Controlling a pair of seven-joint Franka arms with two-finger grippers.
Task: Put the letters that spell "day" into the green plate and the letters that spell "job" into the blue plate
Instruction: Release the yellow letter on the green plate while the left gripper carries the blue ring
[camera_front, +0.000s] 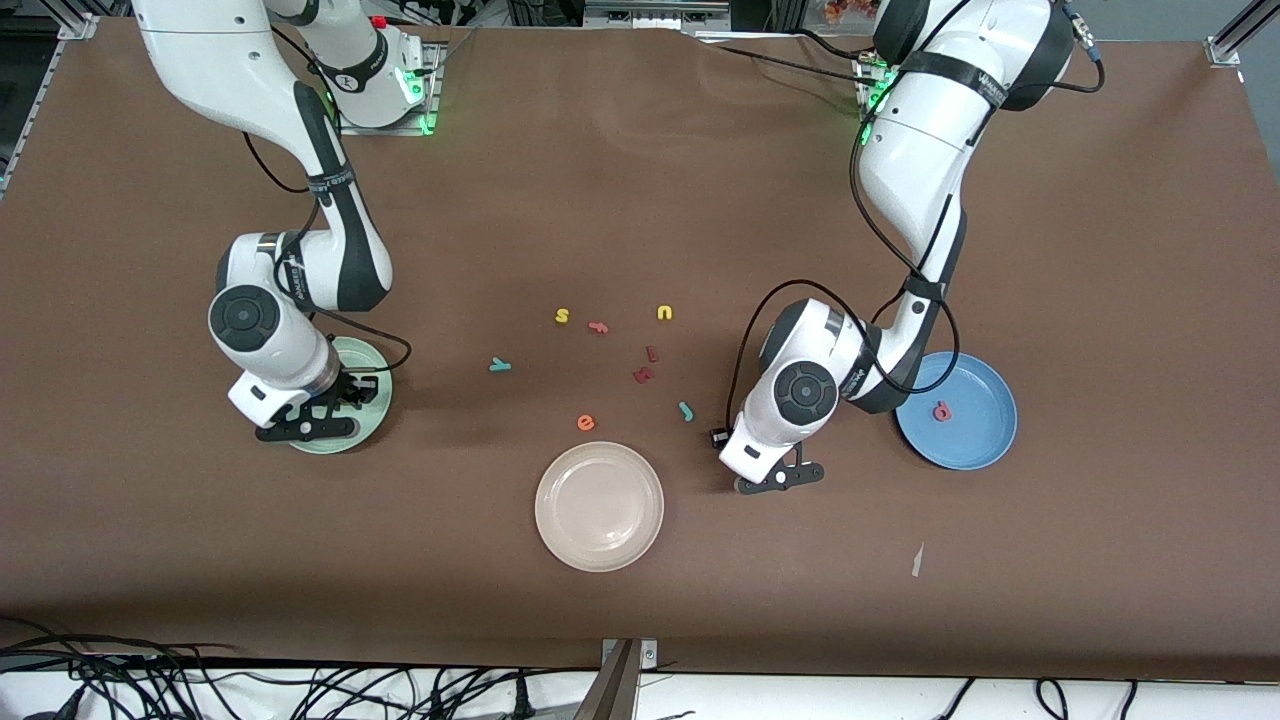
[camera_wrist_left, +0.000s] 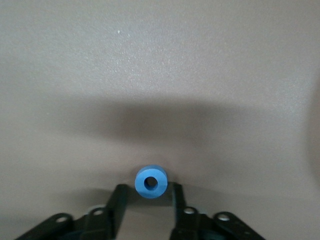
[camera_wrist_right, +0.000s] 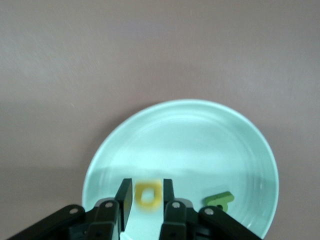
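Observation:
My left gripper (camera_front: 779, 479) is low on the table beside the cream plate, open, its fingers either side of the blue "o" (camera_wrist_left: 151, 181) with a small gap each side. The blue plate (camera_front: 985, 440) holds the salmon "b" (camera_front: 941, 410). My right gripper (camera_front: 310, 428) hangs over the green plate (camera_front: 377, 408), open only slightly. The yellow "a" (camera_wrist_right: 148, 194) shows blurred between its fingers, and the dark green "d" (camera_wrist_right: 219, 201) lies in that plate (camera_wrist_right: 200, 140). The teal "y" (camera_front: 500, 365) and teal "j" (camera_front: 686, 410) lie on the table.
A cream plate (camera_front: 598, 505) sits nearest the front camera. Yellow "s" (camera_front: 562, 316), pink "f" (camera_front: 598, 327), yellow "u" (camera_front: 665, 313), two dark red letters (camera_front: 647, 365) and an orange "e" (camera_front: 586, 422) lie mid-table. A white scrap (camera_front: 918, 560) lies toward the left arm's end.

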